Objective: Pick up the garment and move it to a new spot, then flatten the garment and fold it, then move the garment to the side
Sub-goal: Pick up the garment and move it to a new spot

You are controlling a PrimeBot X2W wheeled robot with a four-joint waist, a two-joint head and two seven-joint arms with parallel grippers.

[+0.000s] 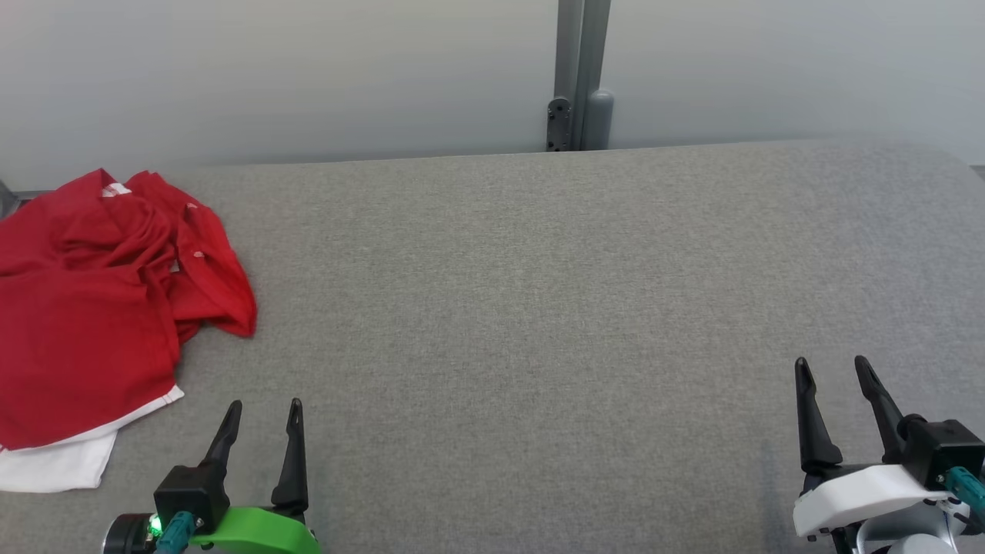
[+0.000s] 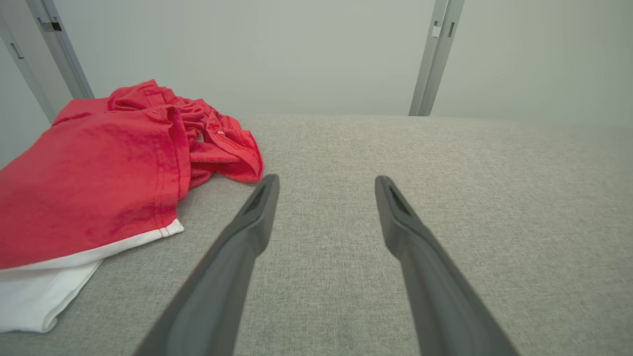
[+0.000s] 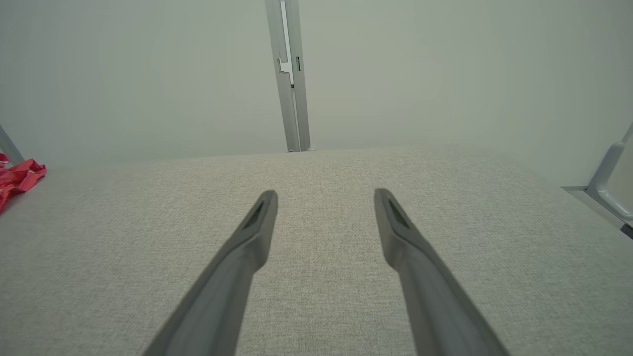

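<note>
The garment (image 1: 92, 308) is a crumpled red shirt with a white sleeve poking out at its near edge, heaped at the left end of the grey table (image 1: 539, 308). My left gripper (image 1: 265, 408) stands open near the front edge, just right of the shirt and apart from it. In the left wrist view the garment (image 2: 99, 178) lies left of the open left gripper (image 2: 326, 180). At the front right my right gripper (image 1: 831, 363) is open over bare cloth. The right wrist view has the right gripper (image 3: 325, 194) open, with a corner of the garment (image 3: 17, 180) at far left.
A grey wall runs behind the table, with a metal post (image 1: 581, 73) at its middle. A metal bracket (image 3: 606, 185) stands off the table's right end in the right wrist view. Another post (image 2: 54, 47) rises behind the shirt.
</note>
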